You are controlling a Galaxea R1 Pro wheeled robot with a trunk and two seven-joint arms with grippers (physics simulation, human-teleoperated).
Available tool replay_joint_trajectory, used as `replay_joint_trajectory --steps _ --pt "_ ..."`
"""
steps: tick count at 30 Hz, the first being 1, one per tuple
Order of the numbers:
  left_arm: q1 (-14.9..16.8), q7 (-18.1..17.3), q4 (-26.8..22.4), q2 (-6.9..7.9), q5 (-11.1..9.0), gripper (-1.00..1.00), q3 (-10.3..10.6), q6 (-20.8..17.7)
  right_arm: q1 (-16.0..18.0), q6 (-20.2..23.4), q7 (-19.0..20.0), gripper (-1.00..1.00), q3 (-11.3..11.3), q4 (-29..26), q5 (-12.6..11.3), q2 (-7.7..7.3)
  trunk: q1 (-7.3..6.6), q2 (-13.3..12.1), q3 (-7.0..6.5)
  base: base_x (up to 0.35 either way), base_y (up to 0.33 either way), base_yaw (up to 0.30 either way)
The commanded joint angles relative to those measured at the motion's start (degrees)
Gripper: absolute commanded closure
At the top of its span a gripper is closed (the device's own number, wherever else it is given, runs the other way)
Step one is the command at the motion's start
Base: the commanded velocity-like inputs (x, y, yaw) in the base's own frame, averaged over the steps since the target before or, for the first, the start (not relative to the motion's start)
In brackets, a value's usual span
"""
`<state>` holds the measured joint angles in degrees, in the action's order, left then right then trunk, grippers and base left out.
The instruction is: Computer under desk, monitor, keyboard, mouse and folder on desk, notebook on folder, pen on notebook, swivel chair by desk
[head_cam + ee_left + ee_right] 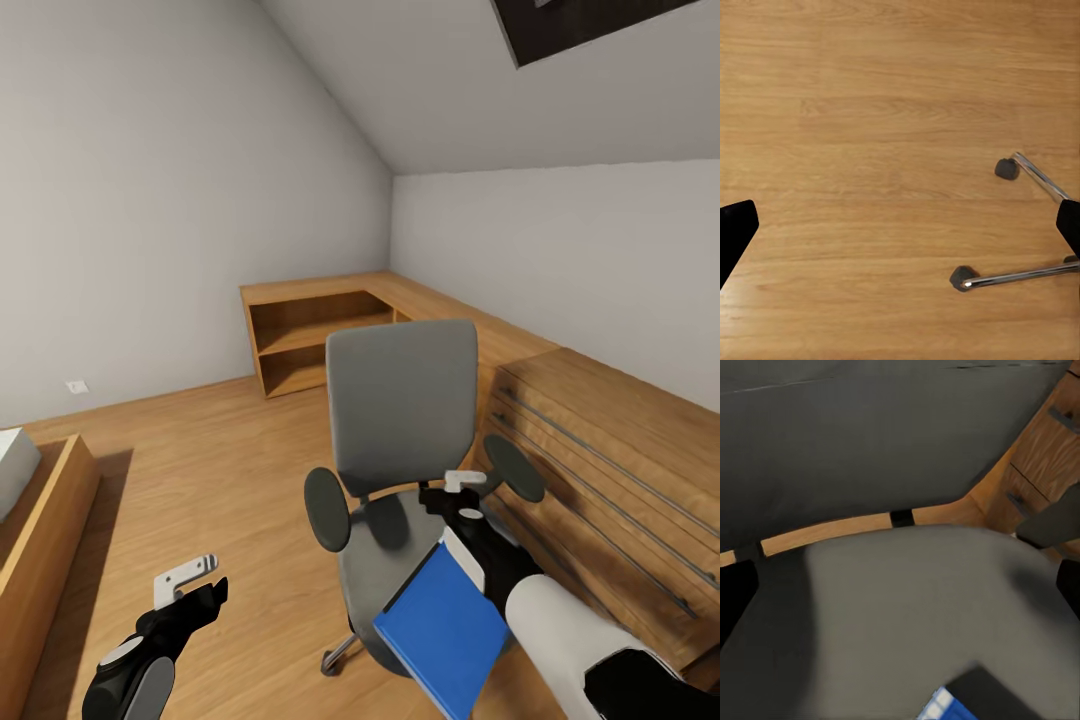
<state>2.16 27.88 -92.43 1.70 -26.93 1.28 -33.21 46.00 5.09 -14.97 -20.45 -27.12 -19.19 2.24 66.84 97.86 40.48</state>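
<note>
The grey swivel chair (405, 405) stands in the middle of the bedroom floor, its back upright. A bright blue folder (445, 628) lies tilted over the seat's front edge, partly under my right forearm. My right gripper (458, 488) hovers open over the seat (915, 615), near the backrest, with nothing between its fingers. The folder's corner (943, 708) shows close to the right wrist camera, and a dark flat shape I cannot identify rests against it. My left gripper (192, 585) hangs open above bare floor to the chair's left, with the chrome base legs and castors (964, 277) below it.
A light wooden dresser (620, 470) runs along the right wall, close beside the chair. A low wooden shelf unit (310, 335) fills the far corner. A wooden bed frame (45, 520) sits at the left. Plank floor (220, 450) lies open between them.
</note>
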Motion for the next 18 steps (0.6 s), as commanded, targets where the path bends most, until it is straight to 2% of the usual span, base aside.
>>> replay_joint_trajectory --steps 1,4,9,12,16,18 --pt "0.04 0.59 -0.06 0.06 -0.59 -1.0 0.12 -0.07 -0.83 1.22 -0.66 -1.0 -0.44 -2.23 -0.41 -0.32 0.0 0.03 0.05 0.0 0.0 0.0" --pt "0.04 0.6 -0.04 0.06 -0.58 -1.0 0.12 -0.06 -4.19 4.87 -1.37 -1.0 -0.37 -10.06 -0.45 -1.63 0.0 0.03 0.05 0.0 0.0 0.0" --pt "0.04 0.6 -0.03 0.06 -0.58 -1.0 0.12 -0.03 -11.91 11.24 -4.46 -1.0 0.13 -27.62 -1.73 -4.2 0.0 0.03 0.05 0.0 0.0 0.0" --pt "0.04 0.6 -0.03 0.06 -0.58 -1.0 0.15 -0.02 -16.78 13.83 -7.37 -1.0 2.1 -37.25 -5.14 -4.98 0.0 0.03 0.05 0.0 0.0 0.0" --pt "0.04 0.6 -0.03 0.06 -0.58 -1.0 0.19 0.02 -21.77 16.76 -10.76 -1.0 6.23 -47.48 -13.4 -5.54 0.0 0.03 0.05 0.0 0.0 0.0" --pt "0.04 0.6 -0.03 0.06 -0.58 -1.0 0.19 0.02 -21.77 16.76 -10.76 -1.0 6.23 -47.48 -13.4 -5.54 0.0 0.03 0.05 0.0 0.0 0.0"
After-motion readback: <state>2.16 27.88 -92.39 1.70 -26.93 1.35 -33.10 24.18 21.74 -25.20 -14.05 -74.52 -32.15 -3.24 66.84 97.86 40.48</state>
